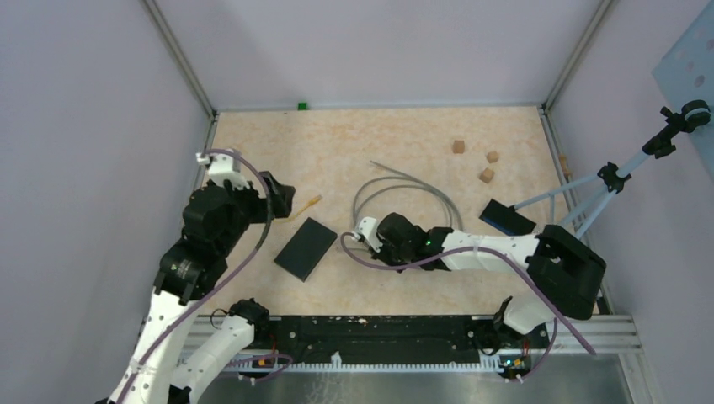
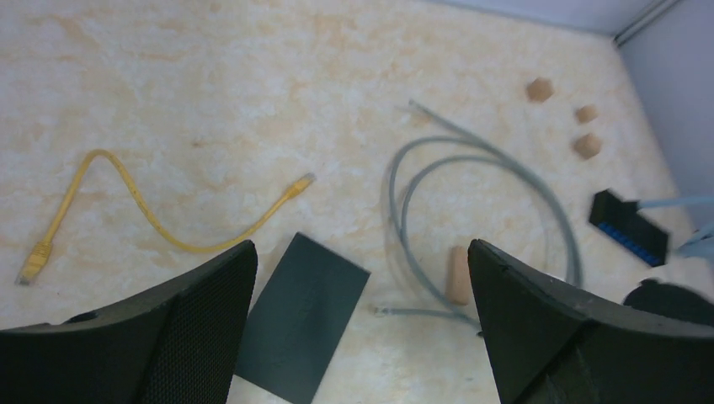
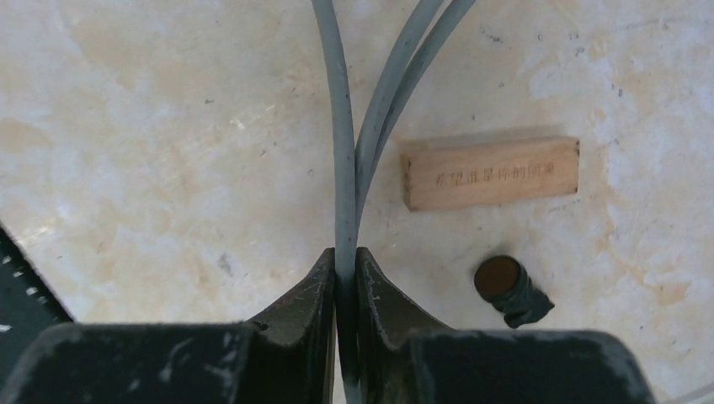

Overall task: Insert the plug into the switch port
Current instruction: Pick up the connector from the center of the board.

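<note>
A grey cable (image 1: 404, 187) lies in loops mid-table. It also shows in the left wrist view (image 2: 480, 168), where its small plug end (image 2: 380, 310) rests on the table. My right gripper (image 1: 364, 229) is low over the table and shut on a strand of this cable (image 3: 343, 185); its jaws (image 3: 345, 257) pinch it tight. A flat black box (image 1: 306, 247) lies just left of it. A black unit with blue ports (image 1: 508, 217) lies at the right. My left gripper (image 1: 276, 194) is open and empty, held above the table at the left (image 2: 360, 257).
A yellow cable (image 2: 151, 219) lies at the left. A wooden block (image 3: 491, 172) and a small black cylinder (image 3: 509, 288) lie beside the right gripper. Three wooden cubes (image 1: 486, 175) lie at the back right. A tripod (image 1: 619, 177) stands at the right wall.
</note>
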Motion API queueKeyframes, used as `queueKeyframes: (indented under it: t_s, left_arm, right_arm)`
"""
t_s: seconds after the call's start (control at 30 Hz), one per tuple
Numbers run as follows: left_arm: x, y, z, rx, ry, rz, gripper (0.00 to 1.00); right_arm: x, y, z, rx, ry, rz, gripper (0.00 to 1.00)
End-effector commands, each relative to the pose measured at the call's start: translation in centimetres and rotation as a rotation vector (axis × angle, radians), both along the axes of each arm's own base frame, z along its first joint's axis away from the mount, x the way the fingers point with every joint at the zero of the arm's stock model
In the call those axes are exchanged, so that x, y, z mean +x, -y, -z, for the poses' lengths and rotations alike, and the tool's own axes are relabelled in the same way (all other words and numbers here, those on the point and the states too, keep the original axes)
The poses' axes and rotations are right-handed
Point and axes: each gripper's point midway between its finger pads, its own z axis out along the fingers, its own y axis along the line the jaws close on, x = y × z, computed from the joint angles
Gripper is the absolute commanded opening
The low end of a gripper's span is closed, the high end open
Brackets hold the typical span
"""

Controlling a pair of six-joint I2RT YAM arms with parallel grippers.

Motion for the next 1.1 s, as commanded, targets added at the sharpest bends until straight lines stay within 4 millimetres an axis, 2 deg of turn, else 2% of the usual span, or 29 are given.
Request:
queueKeyframes:
  t_s: [0.0, 0.13, 0.17, 0.23, 0.3, 0.4, 0.57, 0.7, 0.87, 1.07]
  left_arm:
    - [-0.7, -0.9, -8.5, -0.189, 0.052, -0.116, 0.99]
    - [-1.0, -1.0, -12.4, -0.248, 0.014, -0.152, 0.99]
    - [-1.3, -1.1, -14.0, -0.277, 0.025, -0.161, 0.99]
    - [-1.6, -1.4, -15.6, -0.333, 0.024, -0.194, 0.99]
    - [-1.9, -1.7, -17.1, -0.38, 0.028, -0.223, 0.99]
    - [-2.1, -2.2, -18.7, -0.432, 0.033, -0.263, 0.99]
    - [-1.2, -2.3, -20.8, -0.481, 0.016, -0.31, 0.99]
    - [-0.3, -2.2, -21.9, -0.48, 0.045, -0.315, 0.99]
    - [0.6, -2.0, -22.3, -0.474, 0.077, -0.308, 0.99]
    - [0.6, -2.5, -22.5, -0.479, 0.103, -0.327, 0.99]
  right_arm:
    - [-2.2, 0.4, -2.8, 0.1, -0.075, 0.09, 0.11]
    - [-4.3, 1.1, -4.0, 0.147, -0.158, 0.144, 0.18]
    - [-4.9, 1.1, -4.0, 0.152, -0.179, 0.141, 0.22]
    - [-5.6, 1.3, -4.0, 0.136, -0.197, 0.152, 0.34]
    - [-5.3, 1.9, -4.0, 0.106, -0.184, 0.191, 0.4]
    - [-4.5, 1.7, -5.1, 0.13, -0.143, 0.22, 0.42]
    - [-4.7, -2.4, -7.7, 0.321, -0.096, 0.015, 0.43]
    - [-3.9, -4.9, -8.8, 0.32, -0.038, -0.12, 0.43]
    - [-2.1, -8.0, -8.9, 0.302, 0.044, -0.241, 0.41]
    - [-0.6, -11.3, -8.4, 0.323, -0.007, -0.32, 0.34]
